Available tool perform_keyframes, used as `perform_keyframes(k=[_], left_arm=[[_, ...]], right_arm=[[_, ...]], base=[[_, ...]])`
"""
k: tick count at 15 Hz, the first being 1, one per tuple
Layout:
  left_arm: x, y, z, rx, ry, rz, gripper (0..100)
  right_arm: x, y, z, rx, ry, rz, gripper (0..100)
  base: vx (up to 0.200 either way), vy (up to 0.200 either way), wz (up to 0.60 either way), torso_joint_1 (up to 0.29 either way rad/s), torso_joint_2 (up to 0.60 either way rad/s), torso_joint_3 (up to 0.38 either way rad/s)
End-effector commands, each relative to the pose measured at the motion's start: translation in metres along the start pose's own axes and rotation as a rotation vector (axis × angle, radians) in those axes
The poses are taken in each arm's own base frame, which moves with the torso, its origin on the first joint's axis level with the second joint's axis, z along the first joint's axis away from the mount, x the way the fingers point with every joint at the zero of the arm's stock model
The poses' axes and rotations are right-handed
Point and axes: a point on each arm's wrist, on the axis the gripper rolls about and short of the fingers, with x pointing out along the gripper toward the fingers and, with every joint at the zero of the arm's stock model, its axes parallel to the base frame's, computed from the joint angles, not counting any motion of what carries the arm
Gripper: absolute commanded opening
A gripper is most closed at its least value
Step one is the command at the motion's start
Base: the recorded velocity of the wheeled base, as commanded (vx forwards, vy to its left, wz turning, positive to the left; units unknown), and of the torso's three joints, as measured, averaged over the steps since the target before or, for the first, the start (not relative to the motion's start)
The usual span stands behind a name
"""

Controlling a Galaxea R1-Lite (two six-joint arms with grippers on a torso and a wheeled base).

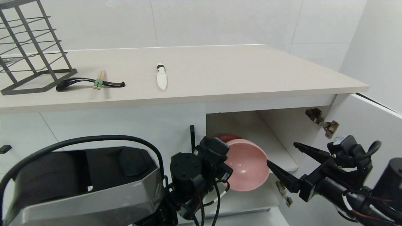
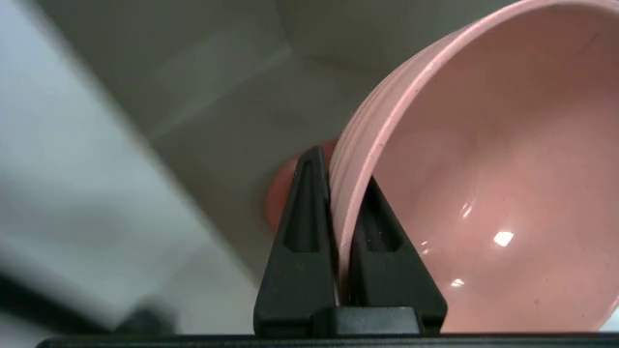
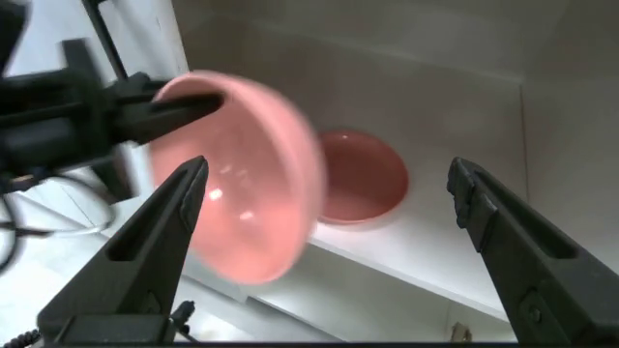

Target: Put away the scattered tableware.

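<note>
One pink bowl (image 1: 246, 166) hangs tilted before the cupboard shelf (image 3: 435, 261), its rim clamped in my left pincer (image 2: 341, 172). My right pincer (image 1: 281, 153) is spread wide, holding nothing, just beside the bowl.

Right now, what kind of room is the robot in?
Probably a kitchen: a counter holds a knife, a ladle and chopsticks beside a rack, and a pink bowl is held at the open cupboard below.
</note>
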Motion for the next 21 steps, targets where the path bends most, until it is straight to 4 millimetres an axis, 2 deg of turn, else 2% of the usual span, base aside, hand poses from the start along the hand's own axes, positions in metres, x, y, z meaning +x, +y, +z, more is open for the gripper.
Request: perform_keyframes(k=[1, 7, 9, 12, 17, 21], left_arm=[[0.011, -0.010, -0.001, -0.010, -0.028, -0.007, 0], [0.032, -0.004, 0.024, -0.056, -0.147, 0.045, 0], [0.035, -0.002, 0.027, -0.068, -0.160, 0.053, 0], [0.035, -0.009, 0.033, -0.117, -0.183, 0.035, 0], [0.035, -0.012, 0.037, -0.209, -0.197, 0.021, 0], [0.034, -0.017, 0.037, -0.217, -0.197, 0.009, 0]], right_arm=[[0.003, -0.003, -0.002, 0.004, 0.010, -0.015, 100], [0.009, -0.019, -0.005, 0.026, 0.023, -0.094, 100], [0.012, -0.022, -0.006, 0.029, 0.026, -0.105, 100], [0.021, -0.033, -0.006, 0.076, 0.016, -0.151, 100], [0.025, -0.034, -0.003, 0.121, -0.002, -0.153, 100], [0.026, -0.034, -0.001, 0.137, -0.016, -0.151, 100]], base=[[0.000, 0.000, 0.00, 0.000, 0.00, 0.000], [0.000, 0.000, 0.00, 0.000, 0.00, 0.000], [0.000, 0.000, 0.00, 0.000, 0.00, 0.000], [0.000, 0.000, 0.00, 0.000, 0.00, 0.000], [0.000, 0.000, 0.00, 0.000, 0.00, 0.000], [0.000, 0.000, 0.00, 0.000, 0.00, 0.000]])
